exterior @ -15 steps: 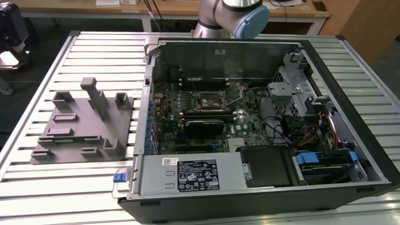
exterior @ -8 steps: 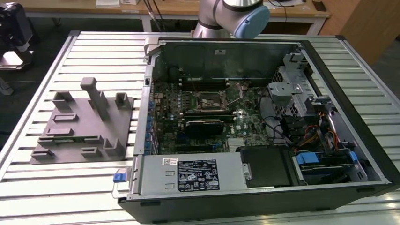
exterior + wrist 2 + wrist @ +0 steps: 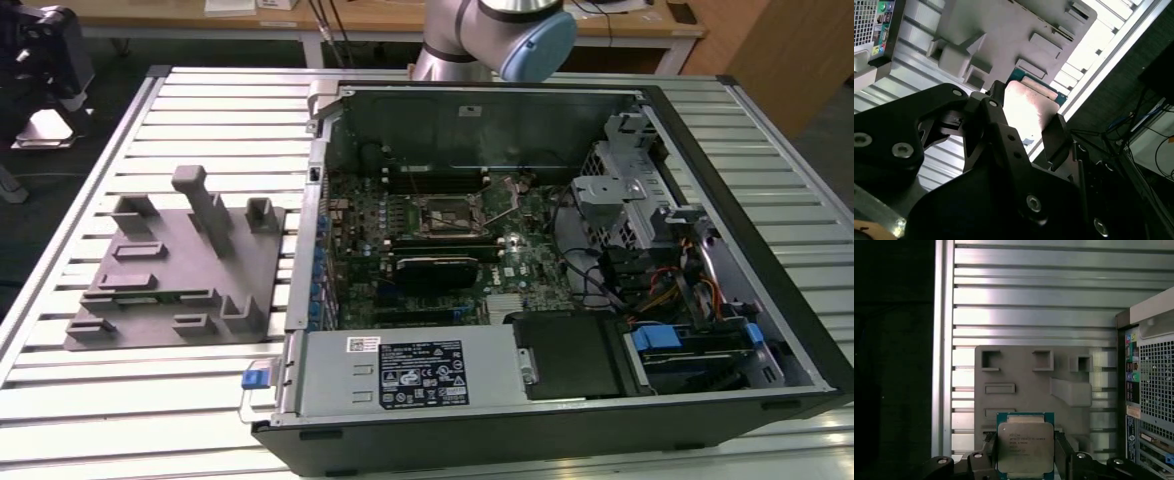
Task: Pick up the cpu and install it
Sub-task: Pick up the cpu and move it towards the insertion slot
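One cpu [image 3: 1025,447] [image 3: 1029,107]: thin, flat, square; pale silver-grey metal lid on a green board edge. Being square, it has no long axis to speak of. Location: between my jaws, which are clenched on two opposite edges, with the lid facing the first wrist view. It sits centred in the jaws, neither side nearer. By my judgement it hangs clear above the fixture, not touching it.

One fixture [image 3: 1024,375]: matt grey, blocky, with rectangular pockets and raised posts. It lies flat on the tabletop.

One tabletop [image 3: 1029,295]: bright ribbed metal slats.

One case [image 3: 481,130]: open, dark-rimmed, just beside the fixture on the exterior view's right.

One socket [image 3: 447,212]: square metal frame on the green board inside the case, well apart from the fixture. Whether it is open I cannot tell.
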### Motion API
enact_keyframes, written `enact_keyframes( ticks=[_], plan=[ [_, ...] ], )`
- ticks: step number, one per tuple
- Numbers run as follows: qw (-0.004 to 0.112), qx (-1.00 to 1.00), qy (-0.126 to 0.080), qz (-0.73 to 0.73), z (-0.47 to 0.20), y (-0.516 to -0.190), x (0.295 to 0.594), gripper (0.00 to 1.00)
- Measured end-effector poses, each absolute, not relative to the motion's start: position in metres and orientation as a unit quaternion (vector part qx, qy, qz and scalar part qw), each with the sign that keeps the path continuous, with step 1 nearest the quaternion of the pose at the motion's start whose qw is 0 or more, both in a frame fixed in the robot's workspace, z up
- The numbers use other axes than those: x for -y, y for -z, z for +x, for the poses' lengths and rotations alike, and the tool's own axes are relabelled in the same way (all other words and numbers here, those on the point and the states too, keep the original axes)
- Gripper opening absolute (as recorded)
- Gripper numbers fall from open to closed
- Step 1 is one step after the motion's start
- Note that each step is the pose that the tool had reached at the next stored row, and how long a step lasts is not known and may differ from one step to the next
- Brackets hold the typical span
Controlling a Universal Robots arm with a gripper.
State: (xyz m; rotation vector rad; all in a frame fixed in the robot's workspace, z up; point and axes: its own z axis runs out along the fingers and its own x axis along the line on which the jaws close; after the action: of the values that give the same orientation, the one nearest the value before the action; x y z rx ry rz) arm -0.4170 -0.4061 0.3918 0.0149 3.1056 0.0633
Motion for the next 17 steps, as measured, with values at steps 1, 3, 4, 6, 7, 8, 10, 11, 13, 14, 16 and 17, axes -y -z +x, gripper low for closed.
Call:
enact_keyframes(
  ticks=[1, 3, 4, 6, 7, 8, 10, 11, 13, 14, 16, 17],
  plan=[
    [0.018, -1.0, -0.02, 0.005, -0.415, -0.392, 0.406, 0.54],
    [0.018, -1.0, -0.02, 0.005, -0.41, -0.392, 0.406, 0.54],
    [0.018, -1.0, -0.02, 0.005, -0.407, -0.392, 0.406, 0.54],
    [0.018, -1.0, -0.02, 0.005, -0.402, -0.392, 0.406, 0.54],
    [0.018, -1.0, -0.02, 0.005, -0.4, -0.392, 0.406, 0.54],
    [0.018, -1.0, -0.02, 0.005, -0.398, -0.392, 0.406, 0.54],
    [0.018, -1.0, -0.02, 0.005, -0.393, -0.392, 0.406, 0.54],
    [0.018, -1.0, -0.02, 0.005, -0.391, -0.392, 0.406, 0.54],
    [0.018, -1.0, -0.02, 0.005, -0.386, -0.392, 0.406, 0.54],
    [0.018, -1.0, -0.02, 0.005, -0.384, -0.392, 0.406, 0.54],
    [0.018, -1.0, -0.02, 0.005, -0.38, -0.392, 0.406, 0.54],
    [0.018, -1.0, -0.02, 0.005, -0.378, -0.392, 0.406, 0.54]
  ],
)
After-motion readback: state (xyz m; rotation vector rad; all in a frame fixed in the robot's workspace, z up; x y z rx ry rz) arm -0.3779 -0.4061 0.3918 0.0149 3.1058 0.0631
